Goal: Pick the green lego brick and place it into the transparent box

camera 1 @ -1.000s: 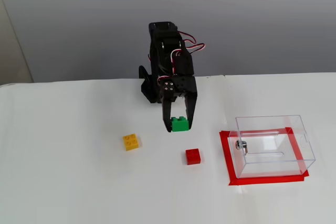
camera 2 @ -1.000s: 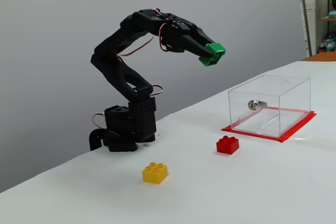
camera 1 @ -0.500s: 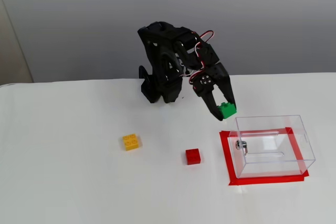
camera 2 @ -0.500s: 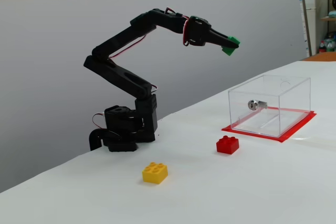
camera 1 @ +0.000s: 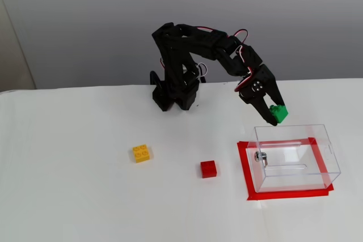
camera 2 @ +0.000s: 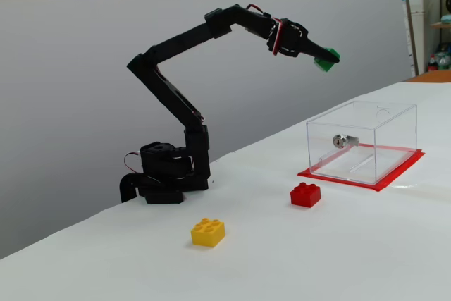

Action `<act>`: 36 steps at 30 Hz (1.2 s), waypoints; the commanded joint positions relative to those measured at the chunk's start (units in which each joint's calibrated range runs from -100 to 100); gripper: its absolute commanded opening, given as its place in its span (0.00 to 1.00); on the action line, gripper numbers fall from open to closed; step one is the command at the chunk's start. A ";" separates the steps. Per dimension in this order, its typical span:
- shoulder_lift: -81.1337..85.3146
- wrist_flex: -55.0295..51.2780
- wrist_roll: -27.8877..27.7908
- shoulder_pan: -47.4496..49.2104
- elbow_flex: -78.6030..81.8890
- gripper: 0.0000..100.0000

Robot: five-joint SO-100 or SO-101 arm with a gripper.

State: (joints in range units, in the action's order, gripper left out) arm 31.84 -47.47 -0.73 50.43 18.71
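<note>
The black two-finger gripper (camera 1: pixel 273 116) is clamping the small bright-green studded plastic brick (camera 1: pixel 278 113) high in the air near the far rim of the clear plastic box (camera 1: pixel 326 154), presumably so it clears the walls.

A plain white surface (camera 1: pixel 79 196) fills the lower part of both fixed views, matte and evenly lit, with only soft, faint shadows. Behind it stands a bare grey wall (camera 1: pixel 85 21). In a fixed view a paler beige strip (camera 1: pixel 12 49) runs down the left edge. In a fixed view, shelving (camera 2: pixel 426 12) with small items shows at the far right, blurred.
</note>
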 commanded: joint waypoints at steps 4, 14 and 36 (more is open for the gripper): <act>-11.26 -0.13 -0.31 2.55 -9.22 0.08; -25.69 -0.13 -0.26 3.14 -20.16 0.08; -29.42 -0.13 -0.21 6.17 -20.43 0.22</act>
State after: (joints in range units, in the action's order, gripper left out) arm 2.16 -47.47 -0.83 56.84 0.79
